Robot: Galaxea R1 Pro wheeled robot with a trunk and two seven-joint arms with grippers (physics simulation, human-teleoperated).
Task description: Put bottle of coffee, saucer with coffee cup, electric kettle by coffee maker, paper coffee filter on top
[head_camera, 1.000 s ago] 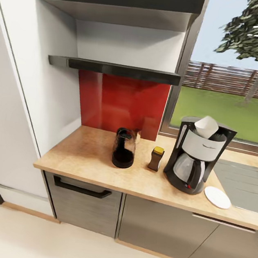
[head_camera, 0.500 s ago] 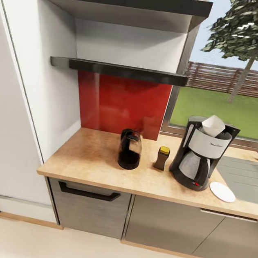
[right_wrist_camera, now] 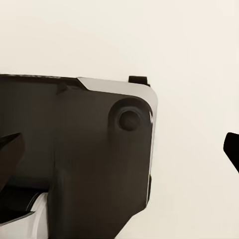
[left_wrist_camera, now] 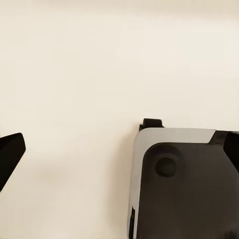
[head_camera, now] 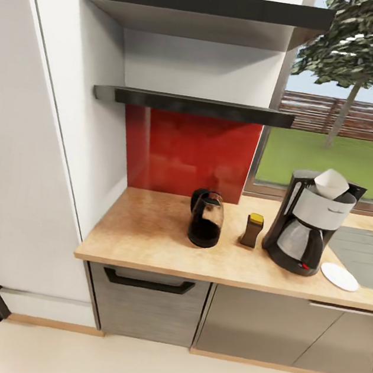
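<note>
On the wooden countertop in the head view stands a dark electric kettle. To its right is the small brown bottle of coffee with a yellow lid. Right of that is the black and grey coffee maker, with a white paper filter in its top. A white saucer lies bare by the maker's right side. My left gripper and right gripper both hang open over the pale floor, with nothing between their fingers.
Two dark shelves hang above the red backsplash. A tall white cabinet stands at the left. A grey sink drainer lies at the right. Below the counter is a drawer with a black handle. My dark base shows under the wrists.
The whole picture has shifted right, so the camera has moved. The kettle, bottle, coffee maker and saucer keep their places on the counter.
</note>
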